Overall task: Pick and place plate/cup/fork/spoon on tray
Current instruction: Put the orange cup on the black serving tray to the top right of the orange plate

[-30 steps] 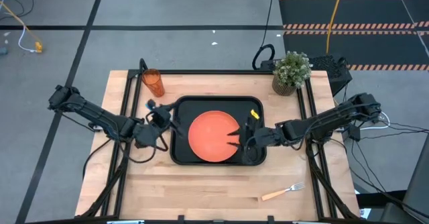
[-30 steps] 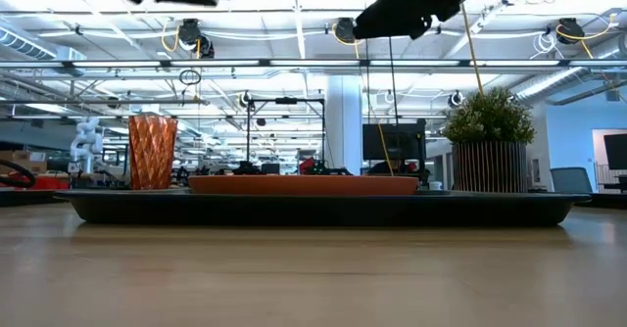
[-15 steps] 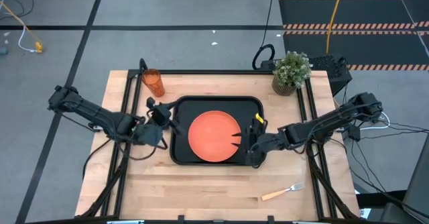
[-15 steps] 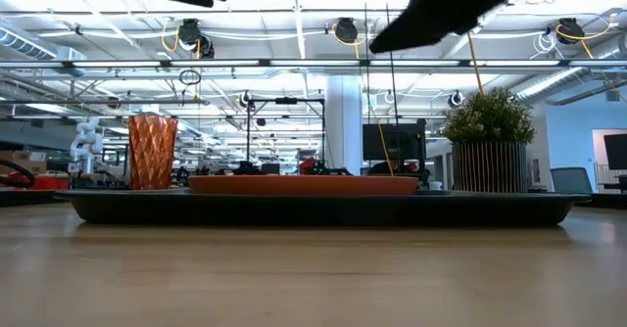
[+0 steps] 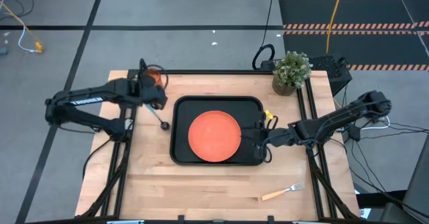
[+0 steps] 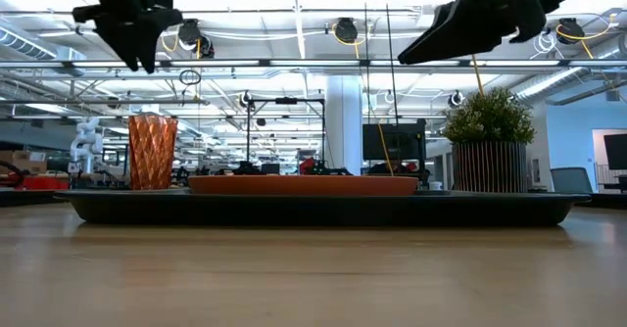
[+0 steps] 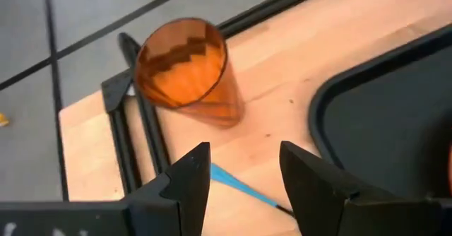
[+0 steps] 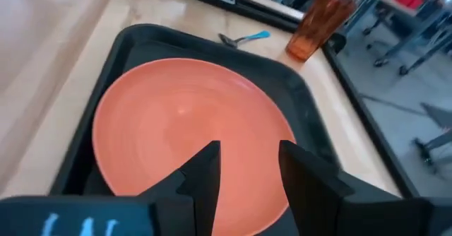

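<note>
The orange plate (image 5: 213,135) lies flat on the black tray (image 5: 182,110). It also shows in the right wrist view (image 8: 191,137). The amber ribbed cup (image 7: 187,70) stands upright on the table at the far left, beside the tray (image 6: 152,151). The blue-handled spoon (image 7: 233,183) lies on the table between the cup and the tray (image 5: 163,123). The tan-handled fork (image 5: 283,192) lies near the front right edge. My left gripper (image 7: 247,179) is open and empty, above the spoon and just short of the cup (image 5: 155,98). My right gripper (image 8: 247,169) is open and empty over the tray's right side (image 5: 258,140).
A potted green plant (image 5: 291,71) stands at the far right corner of the table, also in the low view (image 6: 490,141). Dark frame rails run along the table's left and right sides. Bare wood lies in front of the tray.
My left gripper has come down and swung from beside the tray's left edge toward the table's far edge, and now hangs by the cup. My right gripper has drawn back from over the plate toward the table's right edge. Plate, cup, spoon and fork have stayed put.
</note>
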Action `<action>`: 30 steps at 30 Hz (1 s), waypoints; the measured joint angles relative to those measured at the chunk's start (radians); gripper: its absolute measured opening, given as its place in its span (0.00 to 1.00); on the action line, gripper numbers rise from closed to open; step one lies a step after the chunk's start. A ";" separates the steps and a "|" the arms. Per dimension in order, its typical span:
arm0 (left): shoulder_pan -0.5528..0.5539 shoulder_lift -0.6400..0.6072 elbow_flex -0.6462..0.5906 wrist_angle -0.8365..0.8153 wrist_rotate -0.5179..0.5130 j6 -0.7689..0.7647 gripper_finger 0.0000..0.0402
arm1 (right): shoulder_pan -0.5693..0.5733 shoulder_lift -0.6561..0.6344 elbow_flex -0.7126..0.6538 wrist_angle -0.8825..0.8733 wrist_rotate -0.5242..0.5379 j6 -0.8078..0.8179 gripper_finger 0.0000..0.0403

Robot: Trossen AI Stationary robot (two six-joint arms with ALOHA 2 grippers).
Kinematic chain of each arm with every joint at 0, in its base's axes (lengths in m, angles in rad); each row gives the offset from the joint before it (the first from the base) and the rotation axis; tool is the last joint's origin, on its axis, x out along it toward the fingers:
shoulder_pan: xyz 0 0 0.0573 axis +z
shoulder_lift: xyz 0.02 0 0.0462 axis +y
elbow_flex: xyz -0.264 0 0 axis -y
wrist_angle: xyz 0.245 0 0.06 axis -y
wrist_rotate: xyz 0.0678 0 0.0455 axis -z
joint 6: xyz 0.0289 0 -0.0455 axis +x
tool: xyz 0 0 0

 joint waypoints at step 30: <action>0.507 0.253 0.061 0.128 0.299 0.681 0.43 | -0.053 -0.048 -0.192 0.376 -0.004 -0.124 0.35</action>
